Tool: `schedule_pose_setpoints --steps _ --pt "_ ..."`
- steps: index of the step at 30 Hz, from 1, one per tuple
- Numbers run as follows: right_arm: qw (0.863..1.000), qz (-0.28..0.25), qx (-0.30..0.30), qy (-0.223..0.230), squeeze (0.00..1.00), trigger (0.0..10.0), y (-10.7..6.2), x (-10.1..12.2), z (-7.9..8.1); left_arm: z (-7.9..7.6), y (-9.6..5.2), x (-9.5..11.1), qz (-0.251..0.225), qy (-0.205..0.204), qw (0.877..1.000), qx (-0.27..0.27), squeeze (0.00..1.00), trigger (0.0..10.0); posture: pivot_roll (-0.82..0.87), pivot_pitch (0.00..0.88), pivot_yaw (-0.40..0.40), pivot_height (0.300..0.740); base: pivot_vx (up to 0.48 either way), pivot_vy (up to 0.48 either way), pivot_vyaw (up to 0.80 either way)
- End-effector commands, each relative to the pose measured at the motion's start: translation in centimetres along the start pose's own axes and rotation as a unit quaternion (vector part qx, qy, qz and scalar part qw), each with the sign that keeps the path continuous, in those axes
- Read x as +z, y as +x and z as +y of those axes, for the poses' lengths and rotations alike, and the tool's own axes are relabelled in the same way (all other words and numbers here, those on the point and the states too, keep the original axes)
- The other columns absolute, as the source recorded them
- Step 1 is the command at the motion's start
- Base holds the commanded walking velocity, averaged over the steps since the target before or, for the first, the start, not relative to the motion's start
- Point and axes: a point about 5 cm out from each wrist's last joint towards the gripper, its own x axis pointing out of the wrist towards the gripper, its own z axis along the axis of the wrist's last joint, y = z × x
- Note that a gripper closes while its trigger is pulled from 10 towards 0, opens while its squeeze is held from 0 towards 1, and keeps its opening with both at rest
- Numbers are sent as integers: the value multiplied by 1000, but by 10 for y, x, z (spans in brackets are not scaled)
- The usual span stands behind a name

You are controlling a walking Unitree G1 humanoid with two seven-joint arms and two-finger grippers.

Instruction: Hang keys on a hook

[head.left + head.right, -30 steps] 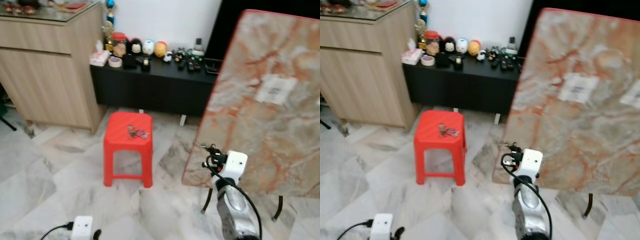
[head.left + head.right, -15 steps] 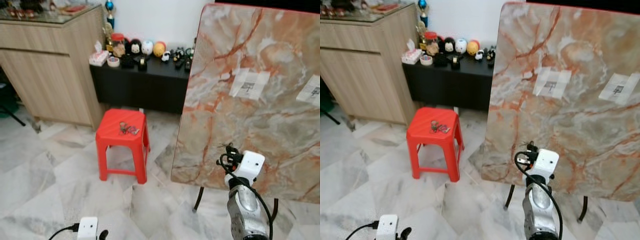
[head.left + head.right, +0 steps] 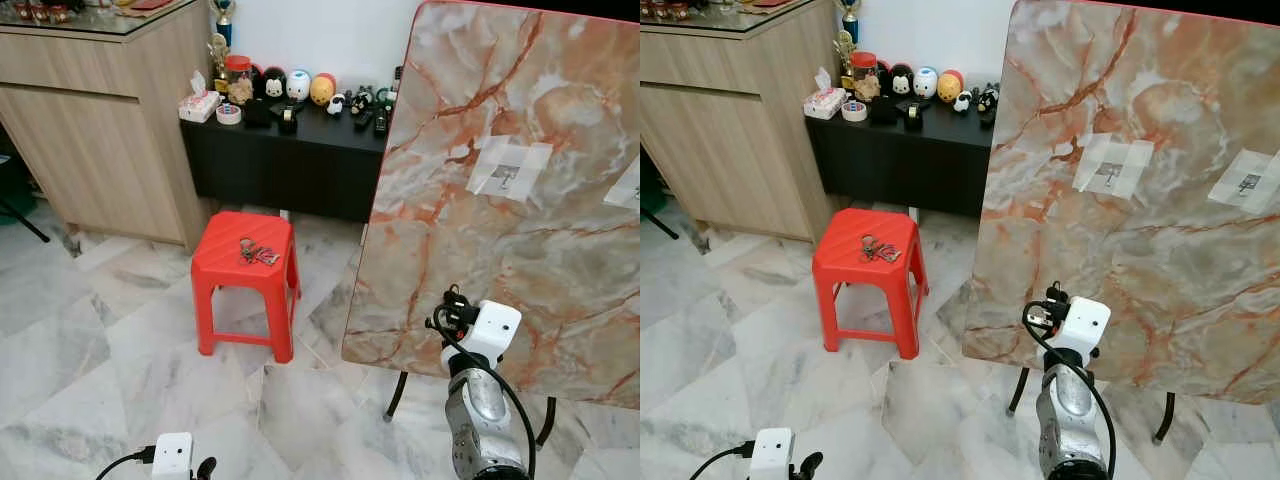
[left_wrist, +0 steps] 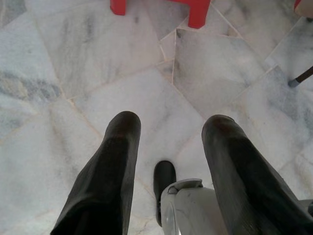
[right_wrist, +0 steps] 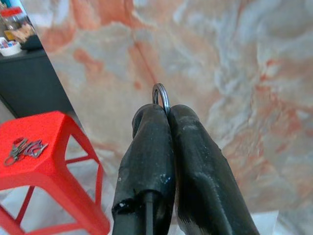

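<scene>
A: Our right gripper [image 5: 162,111] has its fingers pressed together on a small metal key ring [image 5: 161,96]. It sits in front of the marble board [image 3: 520,180], near the board's low edge.

B: And more keys [image 3: 257,252] lie on top of the red stool [image 3: 245,275], which stands beside the board.

A: Our left gripper [image 4: 168,147] hangs low over the floor [image 3: 90,350], away from the board. Its fingers are spread apart and hold nothing.

B: How do we hang the ring well?

A: We think we should lift it slowly up the board to one of the taped patches [image 3: 508,168]. We should keep the ring poking out past the fingertips and keep squeezing.

B: Is there a hook on that patch?

A: It looks like a tiny dark mark. It is too small for us to be sure.

B: What hangs under the ring?

A: The fingers hide that. We cannot tell if keys are on it.
</scene>
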Motion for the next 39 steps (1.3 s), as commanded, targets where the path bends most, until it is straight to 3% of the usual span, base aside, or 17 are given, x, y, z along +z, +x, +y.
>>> schedule_pose_setpoints --steps 1,16,39 --pt "1000 -1 -6 6 0 10000 3 3 -2 -1 0 -2 7 -2 1000 -3 0 10000 53 0 -106 740 0 0 -800" --pt "1000 -7 -2 7 0 10000 4 4 0 2 -1 -3 8 -5 1000 1 0 10000 64 0 -109 740 0 0 -107" --pt "1000 -5 4 10 0 10000 5 3 4 2 -3 -6 11 9 1000 0 0 10000 65 0 -114 740 311 0 -98"
